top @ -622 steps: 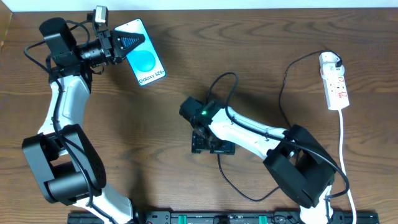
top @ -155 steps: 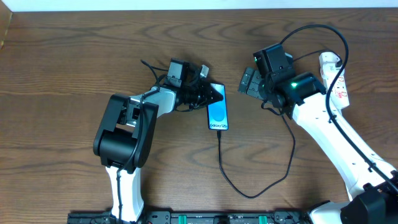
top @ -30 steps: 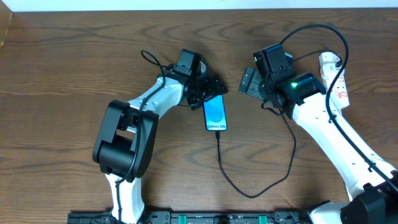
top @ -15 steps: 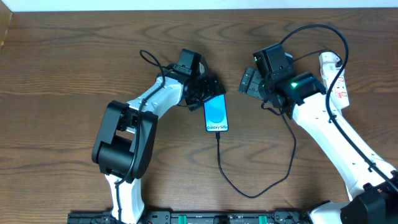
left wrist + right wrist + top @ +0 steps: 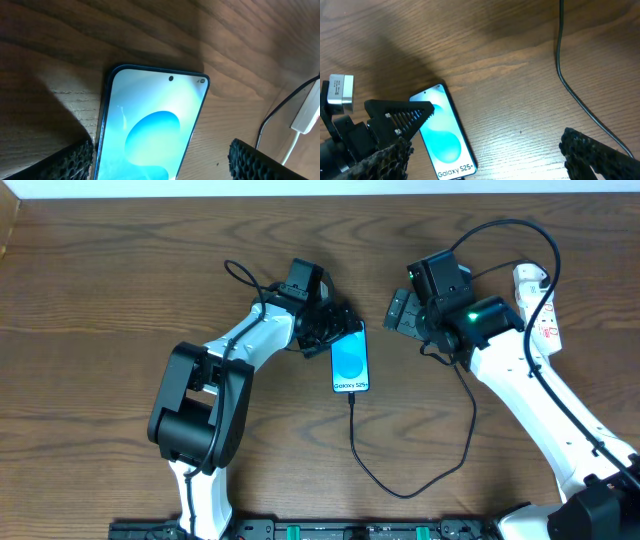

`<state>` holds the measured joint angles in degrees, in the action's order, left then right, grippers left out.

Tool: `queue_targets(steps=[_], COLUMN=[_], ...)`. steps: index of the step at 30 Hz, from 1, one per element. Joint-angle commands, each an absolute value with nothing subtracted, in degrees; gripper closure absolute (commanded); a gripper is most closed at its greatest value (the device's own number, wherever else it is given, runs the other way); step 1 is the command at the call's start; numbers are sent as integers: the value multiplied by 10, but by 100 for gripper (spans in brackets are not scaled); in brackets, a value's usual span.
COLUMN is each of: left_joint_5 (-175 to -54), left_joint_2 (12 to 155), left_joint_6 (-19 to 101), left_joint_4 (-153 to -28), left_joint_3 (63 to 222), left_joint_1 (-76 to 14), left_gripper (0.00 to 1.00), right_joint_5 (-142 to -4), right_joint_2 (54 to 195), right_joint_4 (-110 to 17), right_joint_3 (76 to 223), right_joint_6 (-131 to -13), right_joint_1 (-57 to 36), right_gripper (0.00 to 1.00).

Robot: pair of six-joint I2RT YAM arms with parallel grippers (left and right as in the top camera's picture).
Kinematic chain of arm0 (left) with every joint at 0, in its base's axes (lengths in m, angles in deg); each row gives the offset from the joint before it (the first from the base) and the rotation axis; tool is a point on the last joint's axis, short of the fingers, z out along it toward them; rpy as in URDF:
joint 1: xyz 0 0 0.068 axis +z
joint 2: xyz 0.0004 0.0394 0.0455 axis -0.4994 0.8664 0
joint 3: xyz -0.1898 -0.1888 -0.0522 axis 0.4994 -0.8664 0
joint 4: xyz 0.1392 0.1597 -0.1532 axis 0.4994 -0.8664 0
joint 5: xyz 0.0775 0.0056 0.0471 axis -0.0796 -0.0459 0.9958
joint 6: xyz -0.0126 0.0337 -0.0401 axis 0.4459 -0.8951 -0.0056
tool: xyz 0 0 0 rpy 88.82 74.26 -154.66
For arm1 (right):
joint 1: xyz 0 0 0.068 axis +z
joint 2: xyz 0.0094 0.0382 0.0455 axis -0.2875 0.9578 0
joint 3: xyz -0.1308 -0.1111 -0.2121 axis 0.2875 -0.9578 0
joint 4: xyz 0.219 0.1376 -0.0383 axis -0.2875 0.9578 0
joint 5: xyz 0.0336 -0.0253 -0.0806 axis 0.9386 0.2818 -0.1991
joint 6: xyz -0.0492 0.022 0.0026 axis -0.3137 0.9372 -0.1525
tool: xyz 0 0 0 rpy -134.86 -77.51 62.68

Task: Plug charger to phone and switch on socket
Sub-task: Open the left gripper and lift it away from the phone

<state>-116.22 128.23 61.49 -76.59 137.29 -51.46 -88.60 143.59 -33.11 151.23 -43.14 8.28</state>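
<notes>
The phone [image 5: 350, 360] lies flat on the wooden table with its blue screen up; it also shows in the left wrist view [image 5: 150, 130] and the right wrist view [image 5: 442, 137]. The black charger cable [image 5: 400, 492] meets the phone's bottom edge, loops across the table and runs up to the white plug head [image 5: 530, 277] in the socket [image 5: 545, 320] at the far right. My left gripper [image 5: 340, 330] [image 5: 161, 150] is open, its fingers either side of the phone's top end. My right gripper [image 5: 397, 310] [image 5: 485, 142] hangs open and empty, right of the phone.
The socket's white cord [image 5: 555, 430] runs down the right side towards the front edge. A stretch of black cable [image 5: 570, 85] crosses the wood ahead of the right gripper. The right arm [image 5: 520, 370] covers part of the cable.
The phone has been carried well to the right between the left gripper's fingers. The right arm has moved aside and risen.
</notes>
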Motion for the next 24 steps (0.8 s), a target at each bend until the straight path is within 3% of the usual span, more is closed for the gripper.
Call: queue_targets(steps=[1, 12, 18, 24], left_joint_5=[-1098, -987, -873, -856], left_joint_2=[1316, 1127, 988, 901], left_joint_6=[598, 457, 445, 446], left_joint_4=[-790, -889, -976, -995], left_joint_3=[1344, 1344, 1344, 1344], left_joint_1=[-507, -469, -467, -467], left_gripper=[12, 12, 12, 12], right_joint_5=[-900, -899, -899, -899], right_joint_2=[1423, 1423, 1423, 1423], right_joint_4=[-329, -329, -329, -329], right_joint_3=[1516, 1516, 1516, 1516], right_joint_6=[-426, -426, -426, -426], right_joint_1=[81, 81, 81, 81], right_gripper=[6, 5, 4, 4])
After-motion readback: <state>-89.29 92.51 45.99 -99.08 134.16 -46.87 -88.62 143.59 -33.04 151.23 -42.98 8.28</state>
